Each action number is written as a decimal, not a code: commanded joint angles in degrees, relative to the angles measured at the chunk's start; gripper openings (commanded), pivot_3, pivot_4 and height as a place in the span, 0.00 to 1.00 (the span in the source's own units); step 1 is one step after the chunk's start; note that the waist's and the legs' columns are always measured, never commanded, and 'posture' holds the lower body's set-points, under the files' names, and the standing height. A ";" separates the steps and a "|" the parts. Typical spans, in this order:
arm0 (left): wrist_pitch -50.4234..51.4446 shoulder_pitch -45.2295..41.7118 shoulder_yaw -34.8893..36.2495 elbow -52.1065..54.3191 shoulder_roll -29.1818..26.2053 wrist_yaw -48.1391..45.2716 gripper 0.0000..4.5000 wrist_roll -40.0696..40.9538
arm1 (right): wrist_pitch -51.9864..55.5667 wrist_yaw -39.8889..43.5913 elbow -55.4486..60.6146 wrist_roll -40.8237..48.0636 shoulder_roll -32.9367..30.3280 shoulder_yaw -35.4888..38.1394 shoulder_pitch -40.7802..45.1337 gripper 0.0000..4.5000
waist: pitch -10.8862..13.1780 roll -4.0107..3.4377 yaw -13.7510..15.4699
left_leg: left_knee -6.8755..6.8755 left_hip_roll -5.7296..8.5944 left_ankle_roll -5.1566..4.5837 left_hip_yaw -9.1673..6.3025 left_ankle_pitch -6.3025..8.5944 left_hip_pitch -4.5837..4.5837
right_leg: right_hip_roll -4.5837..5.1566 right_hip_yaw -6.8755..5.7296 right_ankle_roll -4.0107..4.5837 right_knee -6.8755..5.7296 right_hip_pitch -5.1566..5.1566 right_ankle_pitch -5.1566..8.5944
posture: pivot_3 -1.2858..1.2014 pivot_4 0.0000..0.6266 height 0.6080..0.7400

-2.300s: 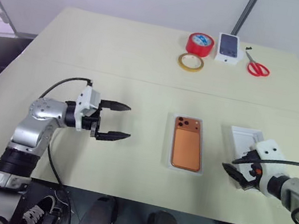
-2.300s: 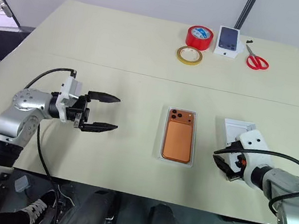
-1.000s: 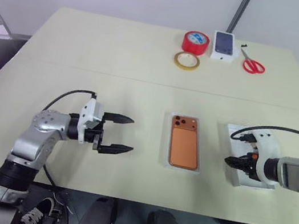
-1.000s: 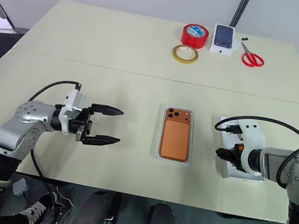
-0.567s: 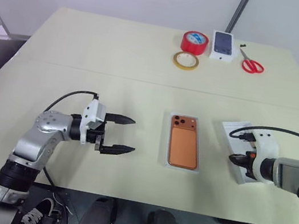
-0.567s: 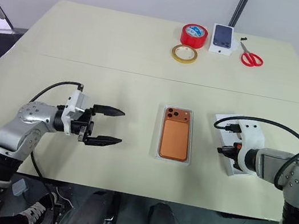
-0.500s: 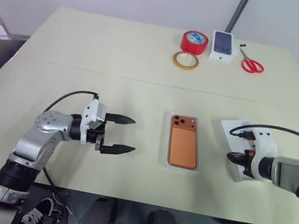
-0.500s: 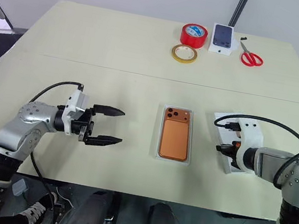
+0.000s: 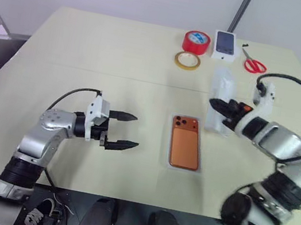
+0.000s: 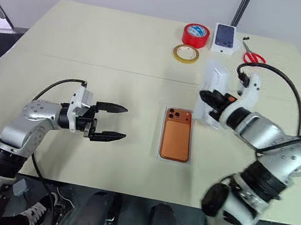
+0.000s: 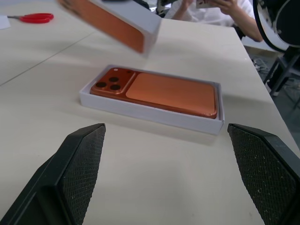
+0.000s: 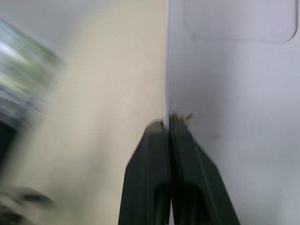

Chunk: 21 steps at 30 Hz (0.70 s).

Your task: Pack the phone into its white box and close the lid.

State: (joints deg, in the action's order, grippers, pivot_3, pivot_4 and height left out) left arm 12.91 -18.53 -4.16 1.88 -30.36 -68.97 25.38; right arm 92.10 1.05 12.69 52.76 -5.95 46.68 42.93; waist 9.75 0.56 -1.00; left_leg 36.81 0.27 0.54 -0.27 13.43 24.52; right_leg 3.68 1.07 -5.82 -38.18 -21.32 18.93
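Lid (image 10: pixel 212 94) had left the table, pinched in the right gripper (image 10: pixel 214 98) near the boxed phone (image 10: pixel 177 133); left gripper (image 10: pixel 115 122) spread wide

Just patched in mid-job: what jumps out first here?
The orange phone lies camera-side up in the white box at the table's centre. Just beyond it to the right, the right tool holds the lid lifted off the table, pinched by an edge. The left tool waits open, left of the box.
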 commanded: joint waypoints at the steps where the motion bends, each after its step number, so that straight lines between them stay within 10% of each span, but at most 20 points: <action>1: 0.10 -0.44 -0.10 1.19 0.69 1.57 0.98 -0.05 | 0.40 -2.02 4.74 13.25 4.87 3.08 0.73 0.01 | 0.01 -0.02 0.04 | -0.01 0.00 0.00 0.00 0.00 0.00 | 0.00 0.00 0.00 0.00 -0.01 0.00 | 0.52 0.24 1.00; 9: 1.41 -1.21 2.16 2.67 4.39 6.94 0.98 2.28 | -18.92 -17.38 10.51 59.29 -6.31 -22.94 -24.14 0.01 | 0.12 -0.19 -0.27 | 0.02 0.06 -0.02 0.10 0.00 0.11 | 0.13 0.06 0.00 0.08 -0.02 0.00 | 0.52 0.24 1.00; 18: 3.98 -0.22 4.04 5.89 4.93 8.39 0.98 6.43 | -33.23 -7.20 14.98 60.24 -16.02 -37.40 -33.74 0.01 | 0.14 -0.15 -1.20 | 0.04 -0.07 -0.07 0.03 0.03 0.07 | -0.13 0.03 -0.02 0.06 0.01 0.02 | 0.52 0.24 1.00; 21: 4.67 0.50 4.10 6.25 4.94 8.44 0.78 6.86 | -34.27 -7.42 14.46 60.24 -19.04 -40.28 -35.68 0.00 | 0.14 -0.14 -1.07 | 0.07 -0.07 -0.07 0.02 0.03 0.06 | -0.12 0.02 -0.02 0.06 0.06 0.02 | 0.52 0.24 1.00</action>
State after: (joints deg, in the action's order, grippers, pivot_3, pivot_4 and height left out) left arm 17.28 -18.40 -0.93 5.92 -25.07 -60.67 30.96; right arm 59.13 -7.35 25.28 111.17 -23.99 7.19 7.50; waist 9.89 0.42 -2.07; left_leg 36.89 0.21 0.47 -0.24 13.46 24.58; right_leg 3.57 1.09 -5.84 -38.11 -21.26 18.94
